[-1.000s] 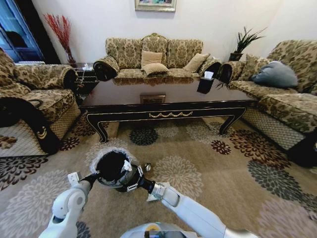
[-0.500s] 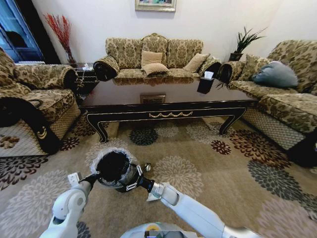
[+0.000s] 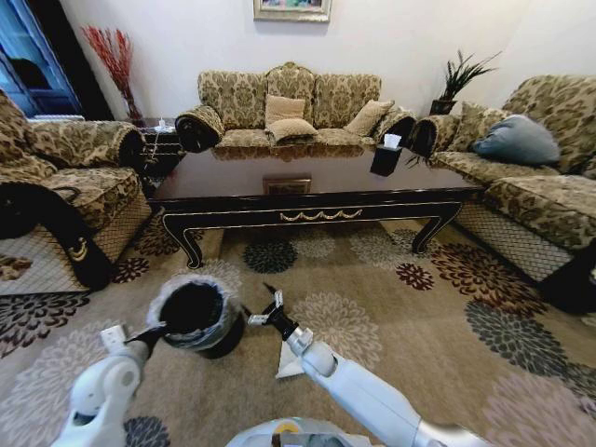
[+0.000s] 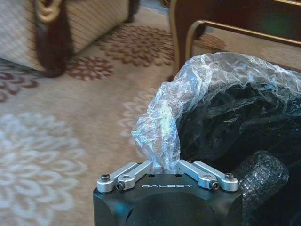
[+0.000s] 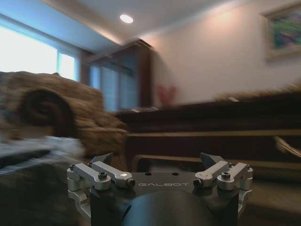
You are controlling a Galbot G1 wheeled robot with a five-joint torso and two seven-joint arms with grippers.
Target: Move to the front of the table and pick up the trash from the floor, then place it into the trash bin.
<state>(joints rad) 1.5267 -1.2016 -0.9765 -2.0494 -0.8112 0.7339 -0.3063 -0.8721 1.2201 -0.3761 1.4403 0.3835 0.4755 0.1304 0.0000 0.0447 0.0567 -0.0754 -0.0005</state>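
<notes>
The black trash bin (image 3: 194, 317), lined with a whitish plastic bag, sits on the flowered floor (image 3: 391, 326) in front of the dark-brown table (image 3: 317, 200). My left gripper (image 3: 160, 328) is shut on the bin's near-left rim. In the left wrist view its fingers pinch the bag's folded edge (image 4: 162, 136) at the gripper (image 4: 164, 165). My right gripper (image 3: 264, 306) hangs just right of the bin, open, with nothing between its fingers; it looks the same in the right wrist view (image 5: 157, 159). A white paper piece of trash (image 3: 288, 360) lies on the carpet beside my right forearm.
Patterned sofas stand at the left (image 3: 65, 177), the back (image 3: 289, 107) and the right (image 3: 540, 177) of the table. A black tissue box (image 3: 386, 156) sits on the tabletop. Open carpet stretches to the right of the bin.
My right gripper has drawn back from the bin's right rim and now stands open. The bin and my left gripper have shifted a little to the left.
</notes>
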